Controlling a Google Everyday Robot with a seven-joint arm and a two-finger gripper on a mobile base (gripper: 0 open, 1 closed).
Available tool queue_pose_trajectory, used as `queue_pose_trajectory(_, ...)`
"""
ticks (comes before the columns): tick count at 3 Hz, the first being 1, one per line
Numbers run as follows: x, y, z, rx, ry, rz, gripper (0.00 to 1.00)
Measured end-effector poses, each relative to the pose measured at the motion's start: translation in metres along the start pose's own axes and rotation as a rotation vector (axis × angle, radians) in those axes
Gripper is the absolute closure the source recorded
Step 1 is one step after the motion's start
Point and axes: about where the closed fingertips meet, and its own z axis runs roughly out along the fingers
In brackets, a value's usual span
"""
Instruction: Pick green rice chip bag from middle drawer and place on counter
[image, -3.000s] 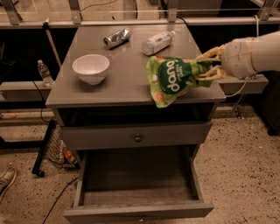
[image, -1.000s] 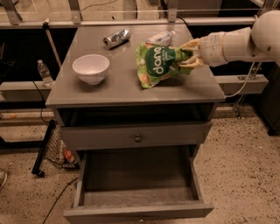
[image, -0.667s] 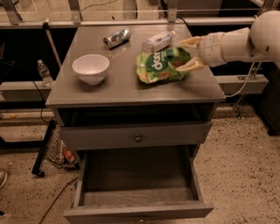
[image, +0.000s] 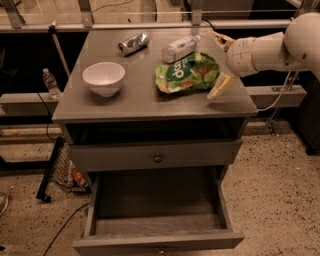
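The green rice chip bag (image: 187, 73) lies flat on the counter (image: 135, 97), right of centre, with its white lettering facing up. My gripper (image: 213, 65) is at the bag's right edge, just above the counter. It is open, with one finger (image: 220, 38) beyond the bag and the other finger (image: 222, 85) on its near side, and it holds nothing. The middle drawer (image: 157, 202) is pulled out below and its grey floor is bare.
A white bowl (image: 103, 77) sits on the counter's left. A crushed can (image: 133, 43) and a clear plastic bottle (image: 180, 47) lie at the back. A shut drawer front with a knob (image: 157, 157) sits above the open drawer. A water bottle (image: 50, 82) stands at the left.
The bag has gone from tilted up in my gripper to lying flat on the counter. My gripper has opened and let it go.
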Motion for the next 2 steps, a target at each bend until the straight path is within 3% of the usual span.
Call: queue_pose_trajectory(2, 0.03, -0.013, -0.064, 0.12, 0.104, 0.085, 0.0)
